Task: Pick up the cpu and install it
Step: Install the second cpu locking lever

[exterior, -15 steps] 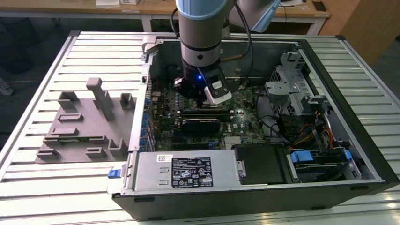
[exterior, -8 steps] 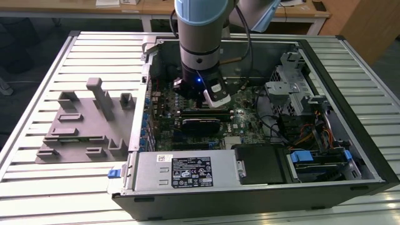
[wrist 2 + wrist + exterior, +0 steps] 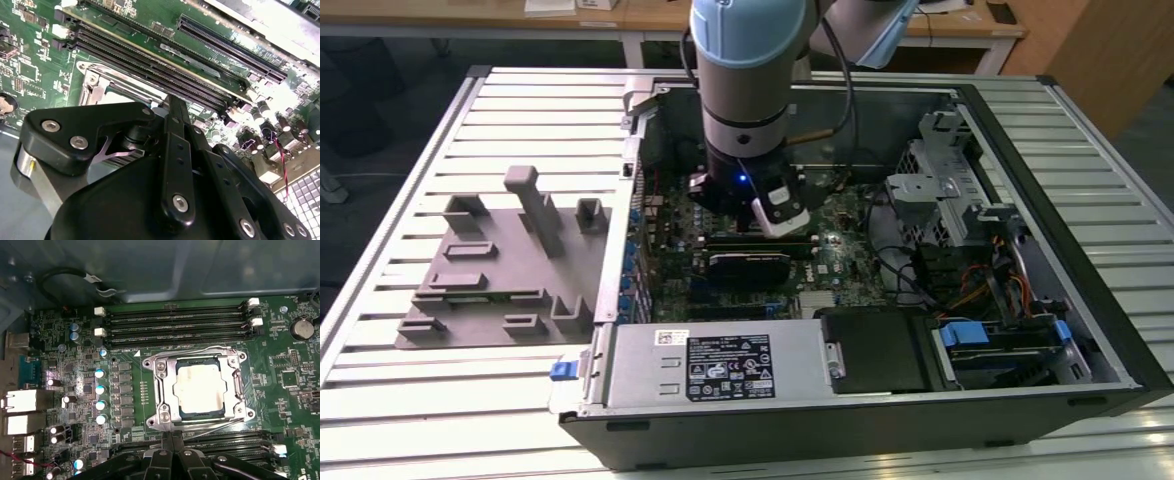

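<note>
Closest to my wrist cams is the black end effector (image 3: 172, 452); its fingers look pressed together with nothing pinched between them, hanging just over the near edge of the socket frame (image 3: 162, 390). The cpu (image 3: 200, 388) is already lying flat in that frame on the motherboard (image 3: 75, 390), pale lid up, memory slots (image 3: 175, 322) just on its far side. My read: it's light, stiff, a bit slick on top and fragile underneath, so I'd only ever take it by two opposite edges, never the face. In the exterior view the arm (image 3: 744, 70) reaches down into the open computer case (image 3: 1067, 330), with grey fixture blocks (image 3: 507, 260) on the slatted counter (image 3: 400, 400) at that view's left.
</note>
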`<state>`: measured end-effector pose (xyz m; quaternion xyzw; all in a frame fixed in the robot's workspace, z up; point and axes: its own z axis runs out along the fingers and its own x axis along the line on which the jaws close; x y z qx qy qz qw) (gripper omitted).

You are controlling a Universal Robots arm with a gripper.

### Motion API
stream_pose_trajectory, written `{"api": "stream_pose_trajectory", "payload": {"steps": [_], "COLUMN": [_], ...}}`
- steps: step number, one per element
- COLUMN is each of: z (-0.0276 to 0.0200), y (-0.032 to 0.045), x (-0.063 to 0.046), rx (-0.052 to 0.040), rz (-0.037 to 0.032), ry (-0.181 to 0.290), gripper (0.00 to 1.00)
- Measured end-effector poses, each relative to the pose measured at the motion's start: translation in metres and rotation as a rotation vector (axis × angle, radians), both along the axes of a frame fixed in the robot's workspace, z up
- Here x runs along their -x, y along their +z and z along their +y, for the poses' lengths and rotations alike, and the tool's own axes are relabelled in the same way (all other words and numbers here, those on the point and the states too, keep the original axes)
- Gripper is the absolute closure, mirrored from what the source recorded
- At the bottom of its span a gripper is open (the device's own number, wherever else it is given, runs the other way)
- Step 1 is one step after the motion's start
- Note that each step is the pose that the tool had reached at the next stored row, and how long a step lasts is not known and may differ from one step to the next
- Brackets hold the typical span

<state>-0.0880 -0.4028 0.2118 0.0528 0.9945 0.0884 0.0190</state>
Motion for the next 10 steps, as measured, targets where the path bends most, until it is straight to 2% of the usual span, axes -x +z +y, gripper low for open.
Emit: {"api": "stream_pose_trajectory", "payload": {"steps": [5, 10], "z": [-0.0011, -0.0017], "y": [-0.0024, -0.0054], "x": [0.0033, 0.0052], "rx": [-0.0068, -0.0184], "rz": [-0.0001, 0.0000], "ry": [0.000, 0.000], "gripper": [0.89, 0.89]}}
